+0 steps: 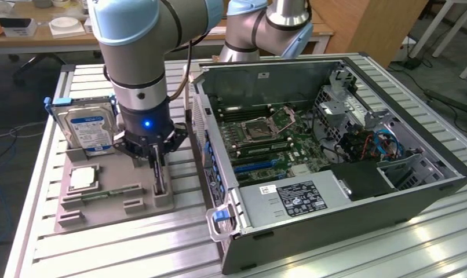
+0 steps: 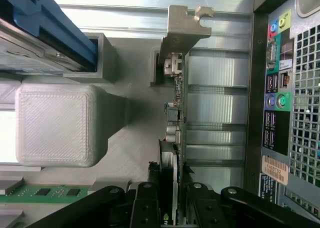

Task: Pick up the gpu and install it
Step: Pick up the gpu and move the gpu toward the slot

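Note:
The gpu (image 1: 157, 176) is a thin dark card standing on edge in a slot of the grey holder (image 1: 102, 213), just beside the open computer case (image 1: 295, 200). My gripper (image 1: 156, 152) reaches straight down onto its upper edge. In the wrist view the card (image 2: 176, 113) runs edge-on away from me, with its silvery end bracket (image 2: 181, 30) at the far end. The black fingers (image 2: 146, 208) of my gripper (image 2: 171, 190) press against both faces of the card, shut on it. The card's lower edge is hidden inside the slot.
A silver hard drive (image 1: 90, 127) with a blue-white label stands upright at the holder's far end. A green memory stick (image 1: 102, 194) and a processor chip (image 1: 85, 178) lie on the holder. The case's port panel (image 2: 280, 103) is close beside the card. The motherboard (image 1: 265, 142) lies exposed inside.

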You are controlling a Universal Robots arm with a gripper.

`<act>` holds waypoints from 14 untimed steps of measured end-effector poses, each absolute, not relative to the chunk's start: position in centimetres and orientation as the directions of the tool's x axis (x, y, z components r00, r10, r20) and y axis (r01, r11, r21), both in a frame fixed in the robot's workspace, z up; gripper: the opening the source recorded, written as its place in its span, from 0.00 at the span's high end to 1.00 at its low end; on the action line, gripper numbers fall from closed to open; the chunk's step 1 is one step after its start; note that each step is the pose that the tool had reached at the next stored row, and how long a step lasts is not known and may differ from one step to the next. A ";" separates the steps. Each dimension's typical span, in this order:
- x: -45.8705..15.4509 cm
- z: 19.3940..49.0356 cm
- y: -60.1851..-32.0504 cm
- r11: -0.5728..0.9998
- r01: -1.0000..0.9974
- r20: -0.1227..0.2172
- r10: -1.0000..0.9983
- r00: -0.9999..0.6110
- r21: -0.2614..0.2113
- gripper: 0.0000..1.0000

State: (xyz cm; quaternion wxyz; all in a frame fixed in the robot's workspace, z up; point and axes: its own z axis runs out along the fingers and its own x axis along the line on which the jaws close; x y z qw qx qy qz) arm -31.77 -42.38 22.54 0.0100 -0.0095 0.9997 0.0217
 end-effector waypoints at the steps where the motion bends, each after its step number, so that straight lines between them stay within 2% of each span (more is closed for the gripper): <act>1: -31.8 22.7 -42.4 0.999 -0.019 -0.020 -0.019 -1.000 0.043 0.73; 14: -31.8 25.7 -42.4 0.999 -0.019 -0.020 -0.019 -1.000 0.043 0.73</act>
